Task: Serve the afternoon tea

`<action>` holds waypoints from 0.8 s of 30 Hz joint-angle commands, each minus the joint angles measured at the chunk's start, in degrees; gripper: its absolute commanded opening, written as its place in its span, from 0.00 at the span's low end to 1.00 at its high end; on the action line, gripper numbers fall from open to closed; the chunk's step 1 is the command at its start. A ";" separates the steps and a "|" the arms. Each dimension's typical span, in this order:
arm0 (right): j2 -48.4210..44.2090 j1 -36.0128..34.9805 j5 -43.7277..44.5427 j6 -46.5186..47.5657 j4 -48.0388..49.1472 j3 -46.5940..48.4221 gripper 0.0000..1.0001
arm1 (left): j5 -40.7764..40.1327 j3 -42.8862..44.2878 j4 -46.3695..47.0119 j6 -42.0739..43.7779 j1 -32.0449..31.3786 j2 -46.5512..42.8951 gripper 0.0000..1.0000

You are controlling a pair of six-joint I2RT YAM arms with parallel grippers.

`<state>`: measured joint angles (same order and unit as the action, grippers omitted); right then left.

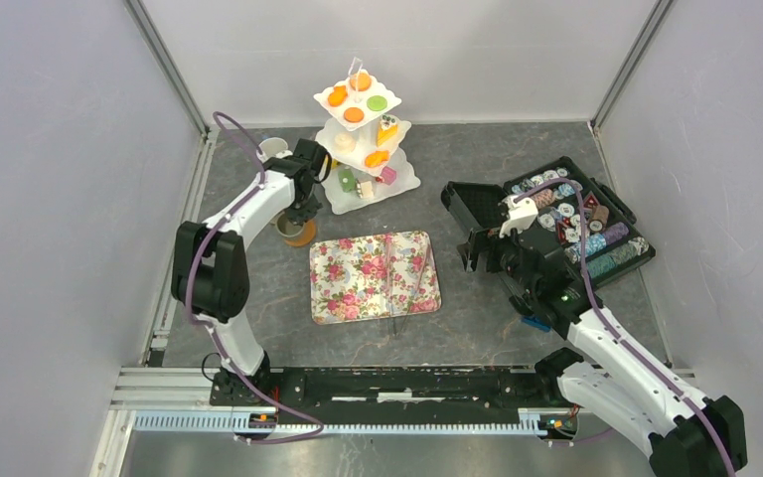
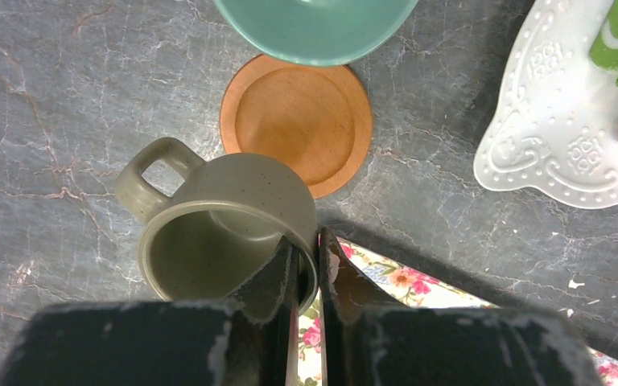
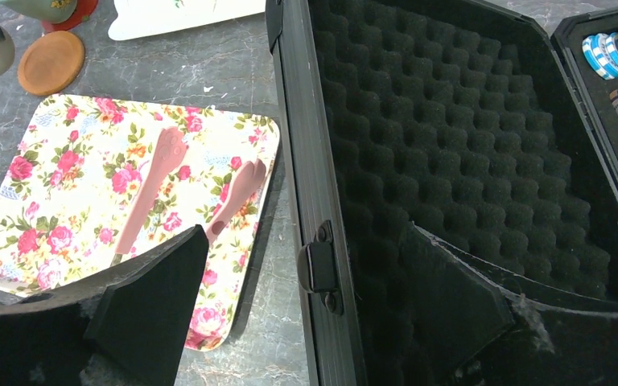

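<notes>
My left gripper (image 2: 310, 241) is shut on the rim of a tan cup (image 2: 225, 233), one finger inside and one outside. The cup is just beside a round orange saucer (image 2: 296, 121); both also show in the top view, the cup (image 1: 287, 227) and the saucer (image 1: 304, 238). A teal cup (image 2: 314, 24) stands beyond the saucer. The white tiered stand (image 1: 330, 199) holds orange, green, pink and yellow toy cakes (image 1: 355, 114). A white cup (image 1: 273, 149) sits at the far left. My right gripper (image 3: 306, 233) is open and empty, astride the edge of the black case's lid (image 3: 467, 145).
A floral tray (image 1: 348, 288) lies in the middle with a pink spoon (image 3: 149, 193) and fork (image 3: 237, 193) on it. The open black case (image 1: 596, 266) of patterned discs fills the right side. A small blue brick (image 1: 534, 323) lies by the right arm. Grey walls enclose the table.
</notes>
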<state>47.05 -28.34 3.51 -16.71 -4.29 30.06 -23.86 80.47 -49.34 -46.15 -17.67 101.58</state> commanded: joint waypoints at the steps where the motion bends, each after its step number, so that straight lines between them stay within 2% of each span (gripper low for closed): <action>1: -0.95 -0.05 1.67 -0.12 -2.92 0.48 0.98 | -0.12 3.78 1.24 2.31 0.61 2.19 0.03; 6: -1.42 -0.07 2.20 -0.07 -3.70 0.39 0.98 | 0.83 3.02 3.57 0.52 2.06 3.51 0.03; 14: -1.79 -0.08 2.38 0.13 -3.79 0.52 0.98 | 1.72 2.77 5.00 -1.97 2.95 6.02 0.11; 24: -2.36 -0.05 2.67 0.35 -4.24 0.70 0.98 | 2.65 2.90 7.19 -2.36 3.61 7.87 0.15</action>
<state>45.12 -28.34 5.26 -16.64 -7.11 30.06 -21.37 81.80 -44.45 -46.02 -14.41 109.23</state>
